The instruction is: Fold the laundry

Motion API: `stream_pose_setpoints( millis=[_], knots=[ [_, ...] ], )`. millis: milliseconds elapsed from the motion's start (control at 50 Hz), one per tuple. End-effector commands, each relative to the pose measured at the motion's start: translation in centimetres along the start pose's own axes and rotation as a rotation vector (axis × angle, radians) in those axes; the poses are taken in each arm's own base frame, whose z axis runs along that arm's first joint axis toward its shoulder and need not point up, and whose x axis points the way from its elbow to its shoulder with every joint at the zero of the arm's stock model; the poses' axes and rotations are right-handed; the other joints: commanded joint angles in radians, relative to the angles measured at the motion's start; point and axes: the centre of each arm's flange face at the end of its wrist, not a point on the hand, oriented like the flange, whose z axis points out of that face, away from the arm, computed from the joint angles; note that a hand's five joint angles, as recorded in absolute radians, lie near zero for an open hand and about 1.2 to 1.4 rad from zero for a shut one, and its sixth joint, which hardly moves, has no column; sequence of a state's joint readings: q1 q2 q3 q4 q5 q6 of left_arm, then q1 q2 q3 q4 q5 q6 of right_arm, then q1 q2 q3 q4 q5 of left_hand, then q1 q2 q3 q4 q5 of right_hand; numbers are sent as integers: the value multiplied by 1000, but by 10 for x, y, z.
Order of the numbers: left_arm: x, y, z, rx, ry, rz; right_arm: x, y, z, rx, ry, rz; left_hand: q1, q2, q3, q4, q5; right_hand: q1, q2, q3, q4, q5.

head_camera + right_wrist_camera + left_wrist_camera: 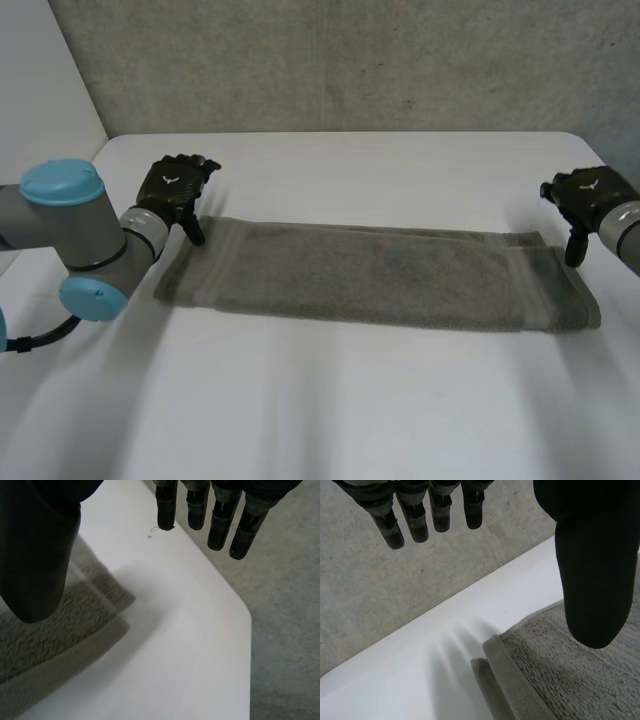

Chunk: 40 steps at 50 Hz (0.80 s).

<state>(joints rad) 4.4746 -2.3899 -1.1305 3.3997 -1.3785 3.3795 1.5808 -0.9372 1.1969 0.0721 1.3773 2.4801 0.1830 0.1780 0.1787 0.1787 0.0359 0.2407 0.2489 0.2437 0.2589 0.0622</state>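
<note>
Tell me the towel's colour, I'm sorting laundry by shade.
The towel is plain grey-brown, unpatterned; the head view shows it best.

In the head view's left middle, the grey left arm (75,232) with light-blue caps bends toward its black left hand (172,188), whose fingers (412,517) are straight with the thumb apart. At the right edge, the black right hand (590,192) hangs with its fingers (220,527) likewise extended.

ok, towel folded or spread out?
Folded at least once: the towel lies as a long narrow strip on the table, and both wrist views show stacked layer edges at its ends.
</note>
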Motion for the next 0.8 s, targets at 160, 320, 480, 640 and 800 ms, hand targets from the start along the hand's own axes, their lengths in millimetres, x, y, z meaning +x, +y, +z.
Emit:
stream_pose_setpoints(
  millis=[160,320,480,640,800],
  knots=[
    [2,-46,-65,1,-2,-25,11,-32,-64,61,31,68,-9,-3,-4,-4,-36,-66,-74,-69,-84,-62],
    [12,-52,-109,-5,9,-201,-22,-4,-91,-19,-91,102,-9,-3,-4,-4,-36,-66,-74,-69,-84,-62],
    [18,-37,-122,39,7,-302,-29,32,-96,-81,-158,164,-5,0,0,0,-32,223,215,220,205,227],
    [19,-32,-123,44,5,-301,-38,53,-79,-70,-187,174,-8,-3,-3,-3,-35,428,420,426,410,432],
    [20,-30,-124,39,7,-302,-33,67,-67,-87,-163,180,-8,-3,-3,-3,-35,740,732,737,722,744]
  ],
)
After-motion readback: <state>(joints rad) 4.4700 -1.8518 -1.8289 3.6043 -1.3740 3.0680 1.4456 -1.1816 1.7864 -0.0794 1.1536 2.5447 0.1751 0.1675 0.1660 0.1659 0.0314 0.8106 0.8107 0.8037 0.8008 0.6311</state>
